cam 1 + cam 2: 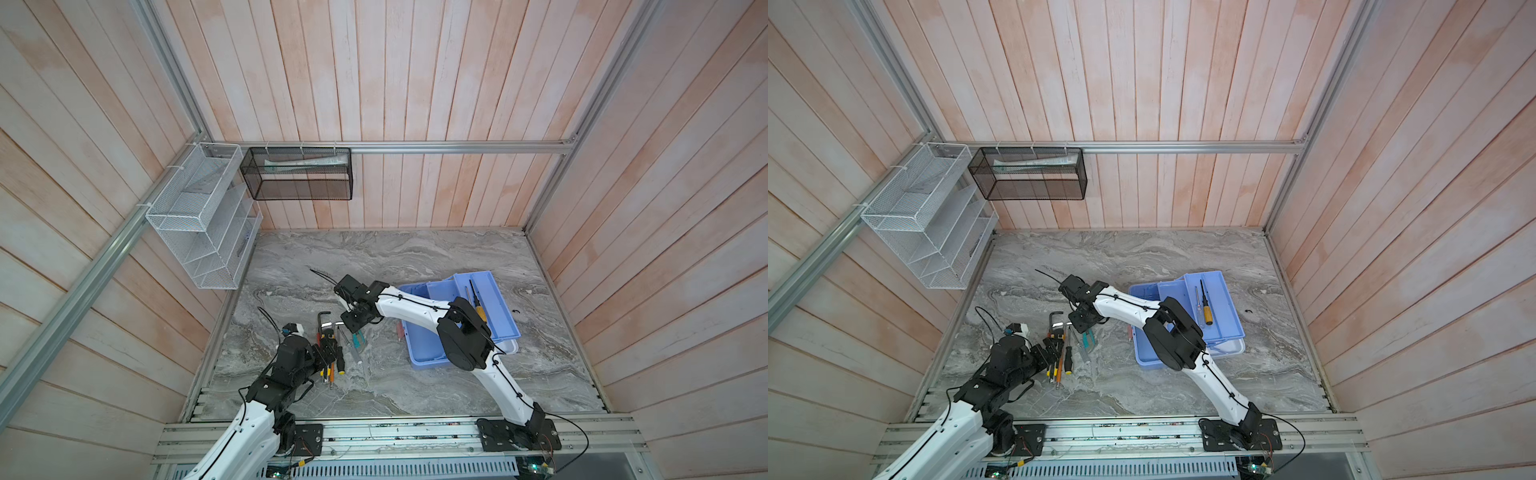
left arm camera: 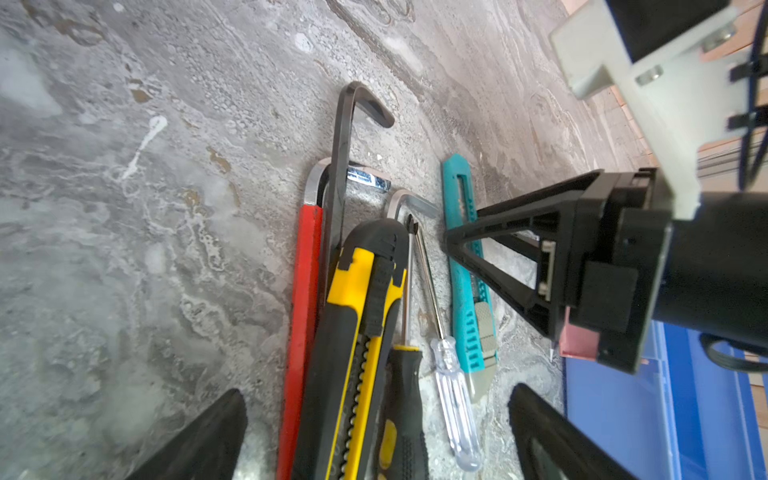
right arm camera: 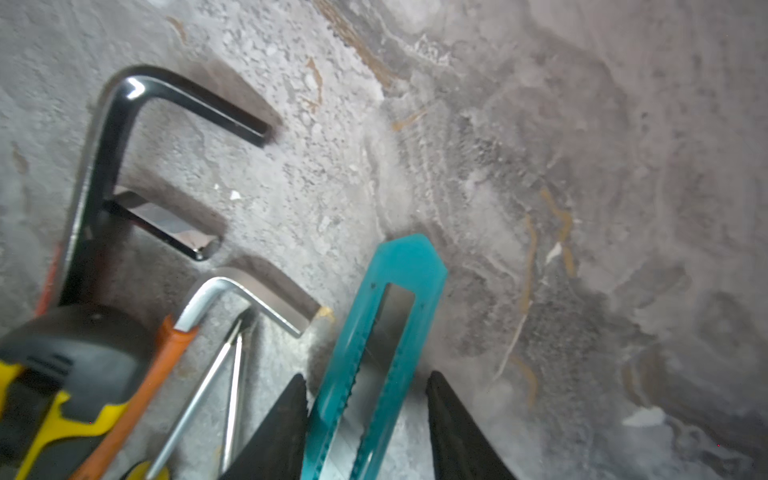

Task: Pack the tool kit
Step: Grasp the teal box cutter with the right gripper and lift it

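Tray (image 1: 500,303): two screwdrivers (image 1: 480,311) | near worktop (image 1: 415,257) left edge: tool pile (image 1: 330,349) waiting | my right gripper (image 3: 365,376) loose round teal knife (image 3: 399,266), left gripper (image 2: 378,390) spread wide

Rig appearance: left arm (image 1: 253,428) and right arm (image 1: 411,311), same build.
White moulded link shells sit between bulky black joint housings (image 1: 463,338). A thin black cable (image 1: 505,380) is clipped along each link, with a loose loop at the wrist. Small dark screws (image 1: 951,420) dot the left shell. The black base plates (image 1: 305,440) show bolt heads and thin coloured wires. On the right gripper (image 3: 365,375) the fingers (image 2: 469,239) are black, tapered, open-ribbed triangles. A pale grey bracket (image 2: 648,66) with silver screws sits on its wrist.
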Controlling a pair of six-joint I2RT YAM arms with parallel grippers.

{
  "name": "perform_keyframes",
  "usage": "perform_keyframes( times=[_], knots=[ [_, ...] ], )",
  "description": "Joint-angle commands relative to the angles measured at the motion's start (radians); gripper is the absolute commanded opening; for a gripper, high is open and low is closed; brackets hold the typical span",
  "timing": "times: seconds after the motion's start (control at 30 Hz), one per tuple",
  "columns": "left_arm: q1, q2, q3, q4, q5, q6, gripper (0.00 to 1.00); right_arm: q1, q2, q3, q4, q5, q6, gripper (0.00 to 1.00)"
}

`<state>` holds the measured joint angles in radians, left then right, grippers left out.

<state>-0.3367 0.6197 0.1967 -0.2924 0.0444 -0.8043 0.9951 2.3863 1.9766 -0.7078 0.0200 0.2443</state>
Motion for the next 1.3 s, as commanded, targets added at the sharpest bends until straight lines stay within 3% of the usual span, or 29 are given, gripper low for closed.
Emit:
perform_keyframes(
  times=[0.0,0.37,0.97,1.27],
  knots=[
    [-0.004,-0.002,0.032,-0.001,-0.016,0.017,1.0,0.012,0.031,-0.033,-0.11,0.101,-0.021,0.48],
    [-0.004,-0.003,0.033,0.002,-0.017,0.019,1.0,0.046,0.073,-0.009,-0.101,0.049,0.008,0.49],
    [-0.004,0.001,0.048,0.001,-0.026,0.047,1.0,0.044,0.013,-0.019,-0.096,0.13,0.012,0.19],
    [-0.004,0.025,0.076,-0.004,-0.054,0.081,1.0,0.015,-0.139,-0.084,-0.085,0.134,0.039,0.14]
  ],
)
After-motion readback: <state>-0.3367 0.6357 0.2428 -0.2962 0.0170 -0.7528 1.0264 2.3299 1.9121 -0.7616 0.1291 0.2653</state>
